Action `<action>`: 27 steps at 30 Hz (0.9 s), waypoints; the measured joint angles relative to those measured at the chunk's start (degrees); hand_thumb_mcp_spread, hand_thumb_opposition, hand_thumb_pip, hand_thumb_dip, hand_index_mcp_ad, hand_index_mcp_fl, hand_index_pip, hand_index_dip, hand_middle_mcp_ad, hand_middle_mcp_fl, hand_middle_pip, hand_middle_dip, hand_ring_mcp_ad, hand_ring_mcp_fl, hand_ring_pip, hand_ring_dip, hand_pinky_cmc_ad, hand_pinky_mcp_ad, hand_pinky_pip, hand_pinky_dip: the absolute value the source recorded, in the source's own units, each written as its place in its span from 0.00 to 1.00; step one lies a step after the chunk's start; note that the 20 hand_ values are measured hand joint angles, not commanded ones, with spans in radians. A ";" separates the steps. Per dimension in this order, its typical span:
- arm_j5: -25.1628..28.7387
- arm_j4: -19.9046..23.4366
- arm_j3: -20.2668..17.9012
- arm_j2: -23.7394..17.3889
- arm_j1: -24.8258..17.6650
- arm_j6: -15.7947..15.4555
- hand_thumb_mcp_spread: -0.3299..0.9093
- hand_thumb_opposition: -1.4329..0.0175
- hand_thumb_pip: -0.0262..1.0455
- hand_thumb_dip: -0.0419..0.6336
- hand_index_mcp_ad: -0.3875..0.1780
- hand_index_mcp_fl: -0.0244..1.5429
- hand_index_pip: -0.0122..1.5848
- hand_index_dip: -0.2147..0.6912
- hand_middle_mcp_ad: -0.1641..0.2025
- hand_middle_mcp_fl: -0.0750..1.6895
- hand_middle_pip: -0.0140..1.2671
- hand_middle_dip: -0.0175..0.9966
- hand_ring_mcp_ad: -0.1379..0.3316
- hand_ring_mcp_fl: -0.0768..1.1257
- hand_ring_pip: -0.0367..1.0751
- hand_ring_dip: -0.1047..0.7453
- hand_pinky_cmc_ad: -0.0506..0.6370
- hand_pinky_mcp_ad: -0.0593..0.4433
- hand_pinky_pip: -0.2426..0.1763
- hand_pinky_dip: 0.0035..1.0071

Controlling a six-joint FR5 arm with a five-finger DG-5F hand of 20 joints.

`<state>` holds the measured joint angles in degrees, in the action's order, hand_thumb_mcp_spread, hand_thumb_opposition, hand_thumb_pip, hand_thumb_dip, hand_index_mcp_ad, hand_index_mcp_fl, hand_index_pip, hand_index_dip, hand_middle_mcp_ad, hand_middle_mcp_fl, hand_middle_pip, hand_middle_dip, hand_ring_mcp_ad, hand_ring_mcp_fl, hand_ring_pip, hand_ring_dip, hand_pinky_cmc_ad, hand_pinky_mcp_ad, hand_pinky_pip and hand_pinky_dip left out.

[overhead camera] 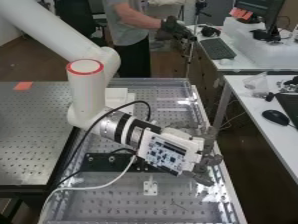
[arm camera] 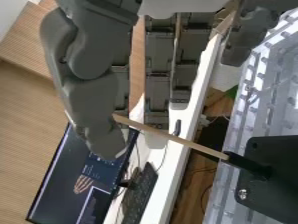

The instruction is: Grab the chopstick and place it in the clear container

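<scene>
Over the tabletop [overhead camera: 166, 202], that hand [overhead camera: 211, 160] has its fingers [arm camera: 157, 85] bent towards the thumb. The chopstick [arm camera: 183, 141] runs from behind the thumb [arm camera: 96, 107] into a black holder [arm camera: 247, 165].

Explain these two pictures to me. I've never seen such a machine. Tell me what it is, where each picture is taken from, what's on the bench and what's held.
The machine is a jointed white arm carrying a dark grey robot hand. The high view looks down along the bench from a fixed camera; the wrist view comes from a camera on the arm's wrist, right beside the robot hand.

On the bench top, which is dotted with holes, are a long black plate and a small pale bracket.

In the wrist view, a wooden chopstick runs from a black mount to the robot hand. I can't tell whether it is being gripped.
</scene>
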<state>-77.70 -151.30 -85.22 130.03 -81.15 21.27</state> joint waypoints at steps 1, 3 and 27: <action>-0.01 0.06 0.05 0.04 0.06 0.04 0.78 0.39 0.46 0.48 0.29 0.47 0.45 0.53 0.45 0.53 0.30 0.73 0.27 0.47 0.12 0.67 0.42 0.65 0.54 0.13; 0.02 0.07 0.18 0.11 0.17 0.11 0.78 0.39 0.46 0.48 0.29 0.48 0.44 0.53 0.45 0.52 0.30 0.73 0.27 0.47 0.12 0.67 0.42 0.65 0.54 0.13; -0.11 -0.14 1.08 1.08 0.91 1.00 0.77 0.40 0.46 0.48 0.28 0.51 0.43 0.52 0.45 0.53 0.30 0.73 0.28 0.47 0.13 0.67 0.42 0.65 0.58 0.14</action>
<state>-77.81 -151.44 -84.14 131.11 -80.24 22.27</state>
